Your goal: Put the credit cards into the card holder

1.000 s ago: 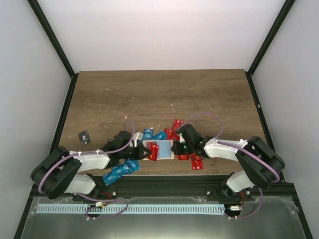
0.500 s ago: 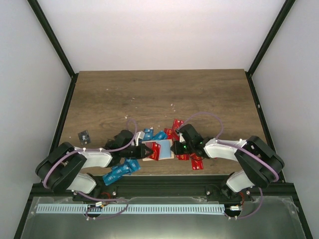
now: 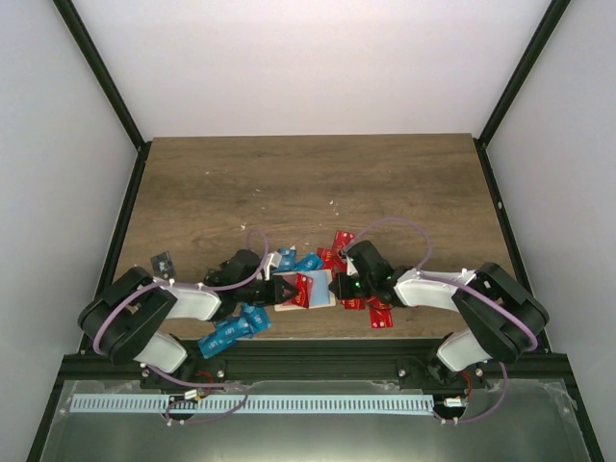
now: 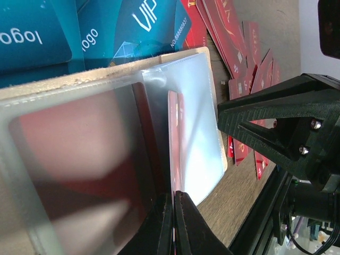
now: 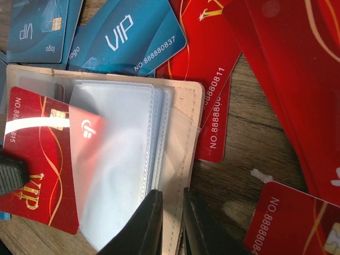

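The card holder (image 3: 321,281) lies open near the table's front, pale beige with clear plastic sleeves (image 5: 119,159). My left gripper (image 3: 283,289) is shut on a red credit card (image 4: 173,138), seen edge-on in the left wrist view. The card's far end sits under a clear sleeve; its near end (image 5: 37,175) still sticks out. My right gripper (image 5: 172,212) is shut on the holder's beige cover edge (image 5: 183,133), from the right side. Loose red (image 3: 380,313) and blue credit cards (image 3: 231,332) lie around the holder.
A single black card (image 3: 163,262) lies apart at the left. Blue cards (image 5: 127,40) sit just behind the holder, red ones (image 5: 287,69) fan out to its right. The two grippers face each other closely across the holder.
My left gripper has moved right toward the holder, sliding the red card further under the sleeve. The right gripper has stayed put on the holder's edge.
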Action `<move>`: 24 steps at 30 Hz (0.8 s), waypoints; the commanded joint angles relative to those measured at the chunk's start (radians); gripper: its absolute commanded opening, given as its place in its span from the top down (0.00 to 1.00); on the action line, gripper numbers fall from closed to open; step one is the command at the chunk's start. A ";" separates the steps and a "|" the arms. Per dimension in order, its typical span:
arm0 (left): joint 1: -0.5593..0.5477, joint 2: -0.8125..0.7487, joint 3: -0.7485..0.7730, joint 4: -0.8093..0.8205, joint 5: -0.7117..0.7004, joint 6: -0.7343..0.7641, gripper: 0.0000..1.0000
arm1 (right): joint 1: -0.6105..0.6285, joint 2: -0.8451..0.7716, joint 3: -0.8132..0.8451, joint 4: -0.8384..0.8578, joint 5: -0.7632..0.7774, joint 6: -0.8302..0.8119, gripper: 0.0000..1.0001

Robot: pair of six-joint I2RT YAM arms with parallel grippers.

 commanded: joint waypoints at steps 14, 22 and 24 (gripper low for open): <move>0.000 0.057 0.015 0.064 -0.057 -0.026 0.96 | 0.003 -0.008 -0.081 -0.003 -0.083 0.038 0.87; 0.000 0.033 0.018 0.037 -0.083 -0.021 0.96 | 0.003 0.002 -0.106 0.019 -0.099 0.046 0.88; 0.000 0.036 0.022 0.037 -0.077 -0.019 0.96 | 0.004 0.005 -0.111 0.025 -0.102 0.047 0.88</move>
